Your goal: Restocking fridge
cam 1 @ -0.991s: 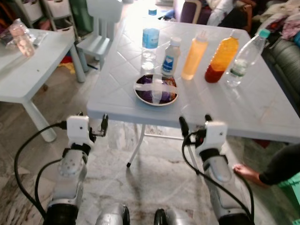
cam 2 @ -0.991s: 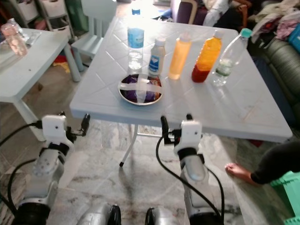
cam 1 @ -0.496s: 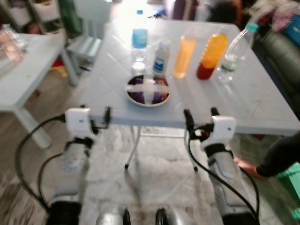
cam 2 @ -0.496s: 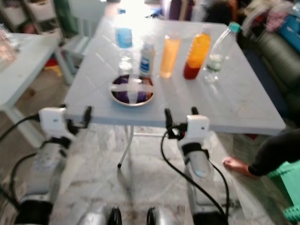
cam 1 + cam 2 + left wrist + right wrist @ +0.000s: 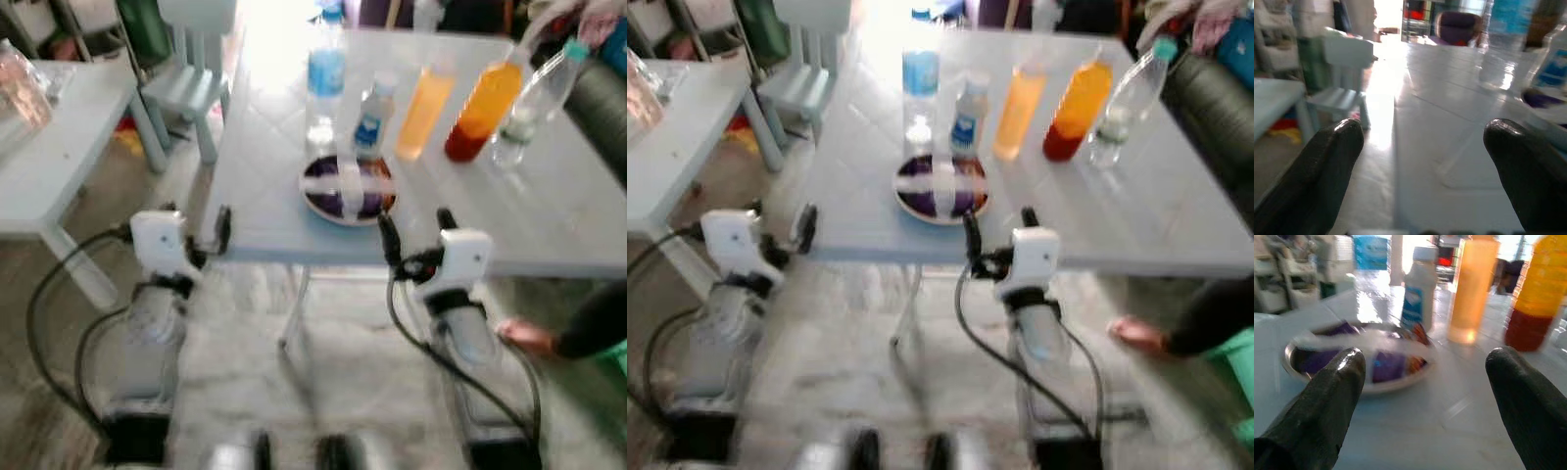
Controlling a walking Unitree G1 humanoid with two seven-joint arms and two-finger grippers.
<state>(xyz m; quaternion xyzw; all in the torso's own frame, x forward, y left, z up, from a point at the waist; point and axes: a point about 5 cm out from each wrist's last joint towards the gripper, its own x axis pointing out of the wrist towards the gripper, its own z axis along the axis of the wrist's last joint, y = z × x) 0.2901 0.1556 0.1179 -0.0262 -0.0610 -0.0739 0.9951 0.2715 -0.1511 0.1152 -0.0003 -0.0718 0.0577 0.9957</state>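
Bottles (image 5: pixel 421 98) beyond right tool (image 5: pixel 413 227) (blurred)

Two silver arms end in white, boxy wrist blocks, each carrying a gripper: the left gripper (image 5: pixel 196 230) and right gripper (image 5: pixel 412 227) have long black fingers with rounded tips. Black cables loop behind each; finer markings seem blurred.

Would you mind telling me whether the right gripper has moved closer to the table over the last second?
Yes. The right gripper has moved forward: its fingertips now overlap the table edge beside the plate, farther forward than they were earlier.
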